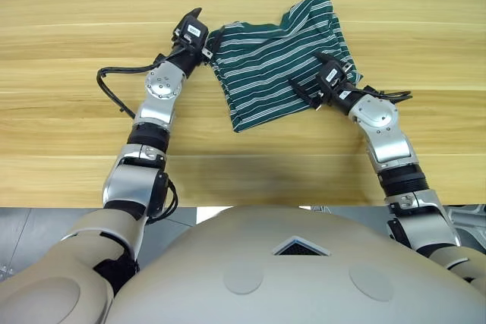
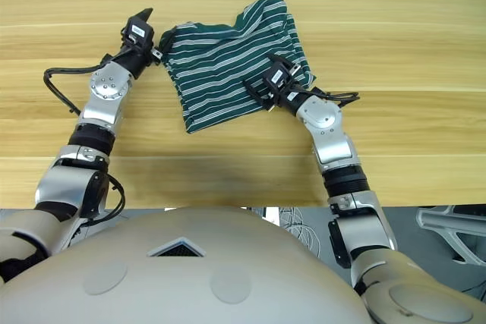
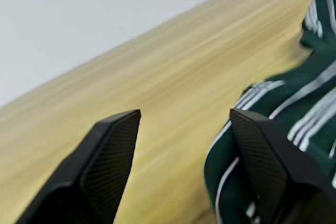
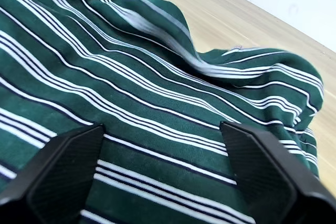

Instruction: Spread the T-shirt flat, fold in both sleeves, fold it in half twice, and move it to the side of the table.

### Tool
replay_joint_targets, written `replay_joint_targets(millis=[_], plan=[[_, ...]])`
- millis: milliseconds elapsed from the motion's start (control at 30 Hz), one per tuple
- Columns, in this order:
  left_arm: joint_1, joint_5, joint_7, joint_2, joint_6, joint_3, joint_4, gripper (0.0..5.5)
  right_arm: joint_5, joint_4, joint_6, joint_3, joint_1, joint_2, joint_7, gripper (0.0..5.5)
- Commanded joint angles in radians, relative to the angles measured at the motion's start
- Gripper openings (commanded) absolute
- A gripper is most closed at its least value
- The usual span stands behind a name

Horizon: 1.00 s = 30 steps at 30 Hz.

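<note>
Pale, wood-grained boards make up the long table (image 1: 76,5) that carries everything here. Towards the left, the left gripper (image 3: 185,115) sits low over the wood at the far-left corner of the cloth. Its two black, textured fingers (image 3: 107,156) are spread well apart with bare tabletop and the shirt's edge between them. The finger on the cloth side stands just beside the hem, and nothing is pinched. In the middle of the table lies the dark green T-shirt with thin white stripes (image 1: 273,66). It is spread mostly flat, with a few wrinkles. One corner points back towards the robot, and a raised, wrinkled fold stands at its far right end. The shirt lies between the two arms, well away from the table's edges. On the right, the right gripper (image 4: 161,128) hangs over the right half of the shirt. Its black fingers (image 4: 63,171) are opened wide across the striped fabric and have no fold caught between them. Whether their tips actually press on the cloth cannot be told.
</note>
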Motion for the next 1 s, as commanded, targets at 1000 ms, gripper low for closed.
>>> replay_joint_targets(millis=[1000], plan=[[0.434,-0.243,0.002,0.001,0.109,0.169,-0.838,3.02,-0.002,0.724,-0.010,-0.019,-0.445,0.461,-0.154,4.09]])
